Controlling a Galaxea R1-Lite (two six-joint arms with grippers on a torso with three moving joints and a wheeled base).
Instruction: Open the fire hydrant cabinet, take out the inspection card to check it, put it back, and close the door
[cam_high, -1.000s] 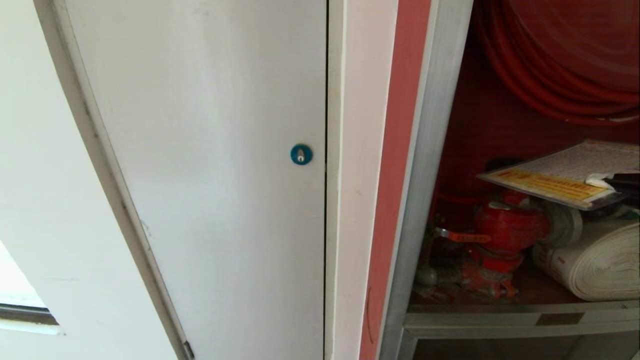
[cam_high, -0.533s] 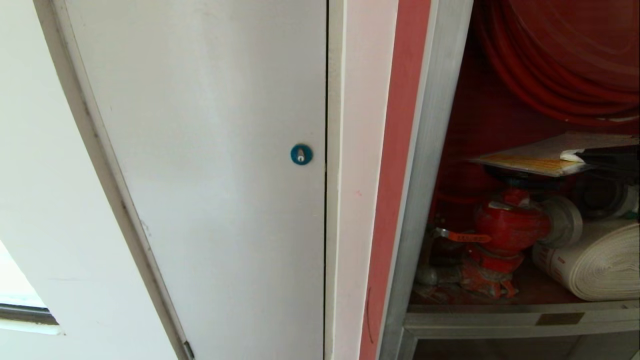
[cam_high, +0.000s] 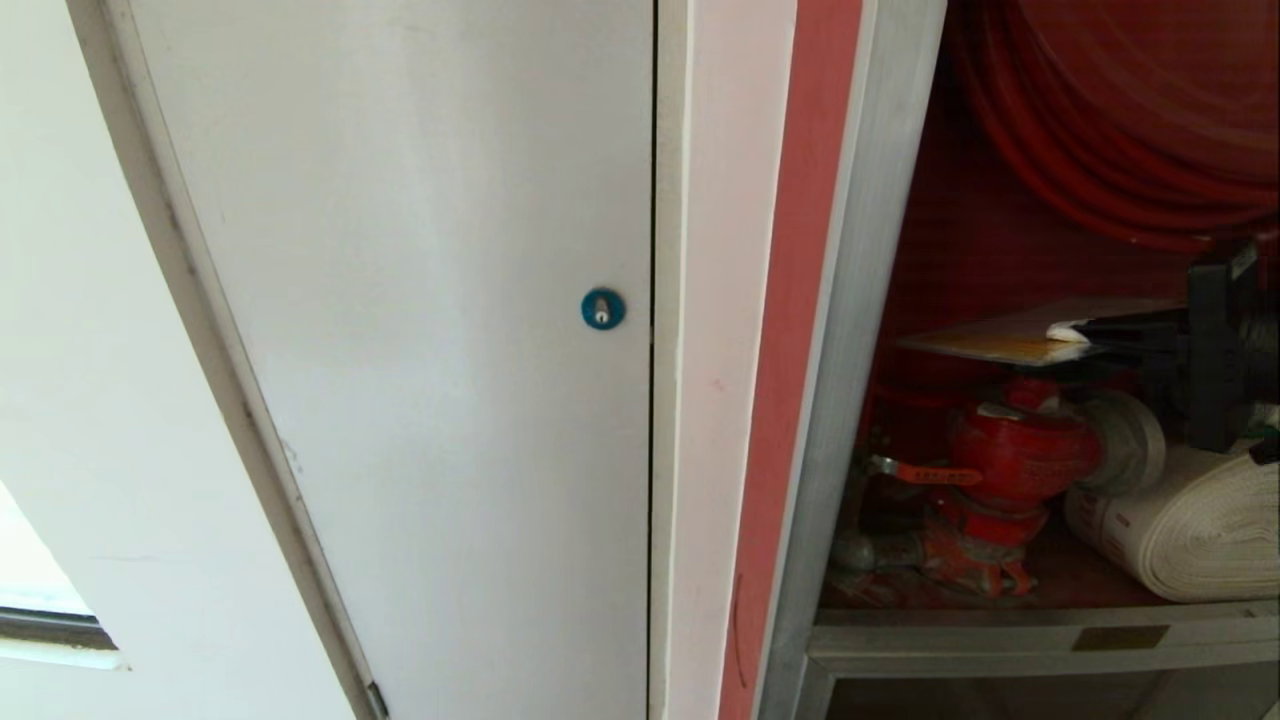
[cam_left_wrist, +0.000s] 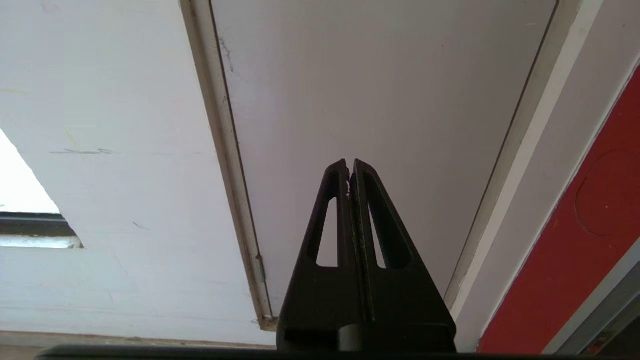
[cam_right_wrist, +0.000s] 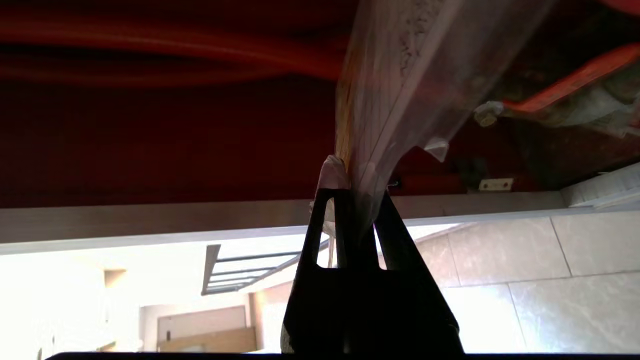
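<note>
your right gripper (cam_high: 1085, 330), clamped on the inspection card (cam_high: 1000, 345), has carried it deeper into the fire hydrant cabinet (cam_high: 860, 300) and tipped it flat above the valve (cam_high: 1015, 455). looks like you're putting it back. left gripper (cam_left_wrist: 351, 167) sits pressed together, idle.

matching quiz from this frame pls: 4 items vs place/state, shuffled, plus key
Items
1. inspection card
2. white rolled hose
3. left gripper
4. blue round lock

Place or state
A. on the plain white door, near its right edge
B. lying on the cabinet floor at lower right, beside the red valve
C. jaws shut on nothing, facing the white door
D. nearly level above the valve, pinched in the right gripper

Pairs: 1-D, 2-B, 3-C, 4-A
</note>
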